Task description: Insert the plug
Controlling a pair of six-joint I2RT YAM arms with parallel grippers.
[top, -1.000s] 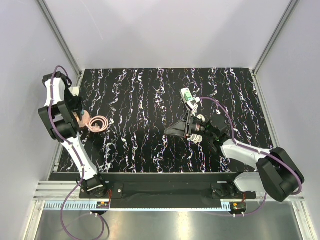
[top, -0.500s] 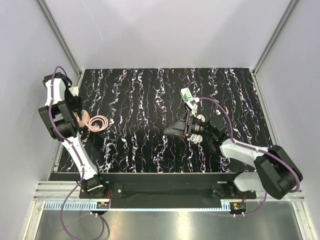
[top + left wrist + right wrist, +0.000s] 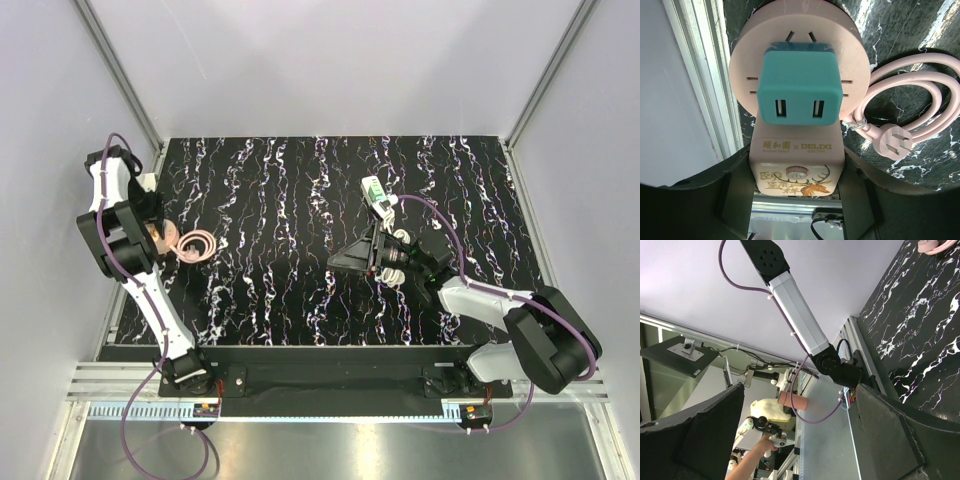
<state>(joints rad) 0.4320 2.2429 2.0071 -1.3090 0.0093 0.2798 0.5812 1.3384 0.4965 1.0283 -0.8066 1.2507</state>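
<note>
A: Where is the plug?
B: The plug (image 3: 372,188) is the teal block in a pink socket, at the far left of the table. There is also a small white and green piece right of centre, at the far end of a white power strip. From overhead I cannot tell whether it touches the strip or sits in it.

A: And the right arm?
B: The right gripper (image 3: 797,437) hovers just on the near side of the white power strip and points left. Its jaws are spread wide with nothing between them. Its wrist camera sees the left arm and the wall. A white cord (image 3: 400,240) lies coiled partly under the gripper.

A: What about the left side?
B: The left gripper (image 3: 796,175) is at the far left edge of the table, by the frame rail. Its jaws are half closed and pinch the square neck of the pink socket (image 3: 845,45), with one finger (image 3: 735,195) on each flank. The socket's round face carries the teal block (image 3: 800,82) with two slots, pushed in at the middle.

A: Anything beside it?
B: A pink cord (image 3: 920,100) lies looped to the right of the socket, and its pronged end (image 3: 895,145) rests flat on the table.
</note>
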